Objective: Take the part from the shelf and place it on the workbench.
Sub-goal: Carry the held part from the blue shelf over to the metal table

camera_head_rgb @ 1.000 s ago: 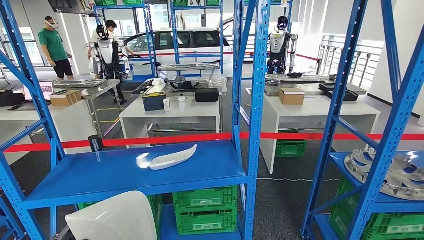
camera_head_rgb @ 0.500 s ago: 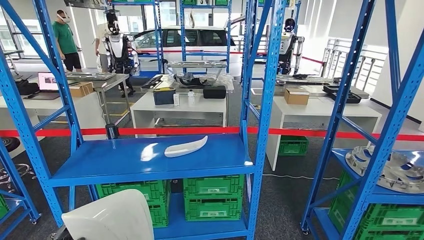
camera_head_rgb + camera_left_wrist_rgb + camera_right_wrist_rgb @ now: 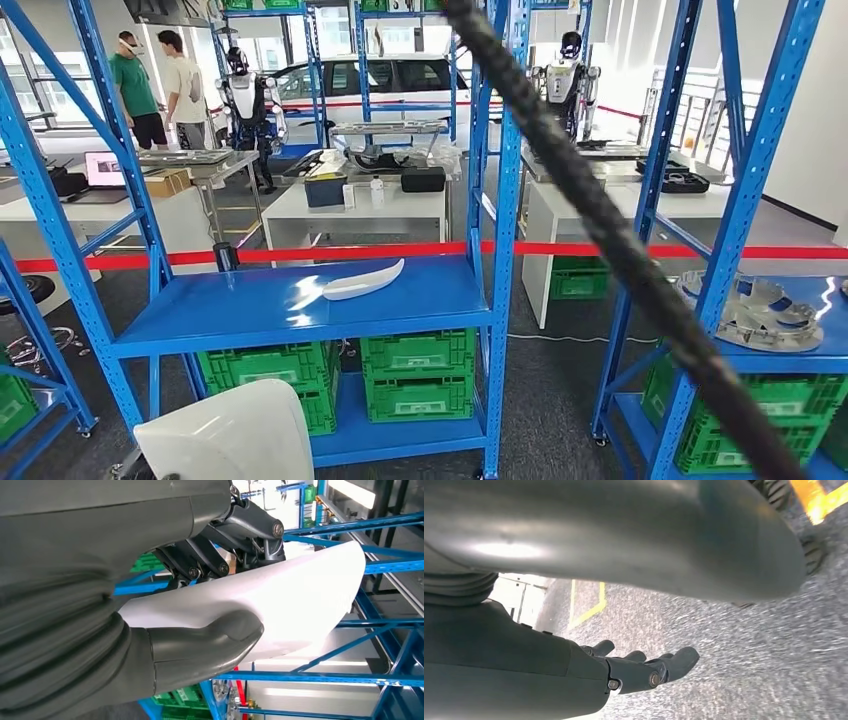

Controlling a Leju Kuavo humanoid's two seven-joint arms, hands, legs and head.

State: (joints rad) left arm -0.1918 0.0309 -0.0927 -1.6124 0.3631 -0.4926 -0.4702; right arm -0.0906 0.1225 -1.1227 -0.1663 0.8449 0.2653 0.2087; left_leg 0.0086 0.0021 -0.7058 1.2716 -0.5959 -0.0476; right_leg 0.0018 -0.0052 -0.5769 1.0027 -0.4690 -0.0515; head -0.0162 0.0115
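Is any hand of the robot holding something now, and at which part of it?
The left hand holds a white part, thumb and fingers clamped on one edge. The right hand holds nothing.

I see the white part (image 3: 300, 595), a smooth, glossy curved panel, held in my left hand (image 3: 210, 610): thumb pressed on one face, dark fingers behind the other. In the head view its rounded white edge (image 3: 225, 435) pokes up low on my left; its full shape I can't quite make out.
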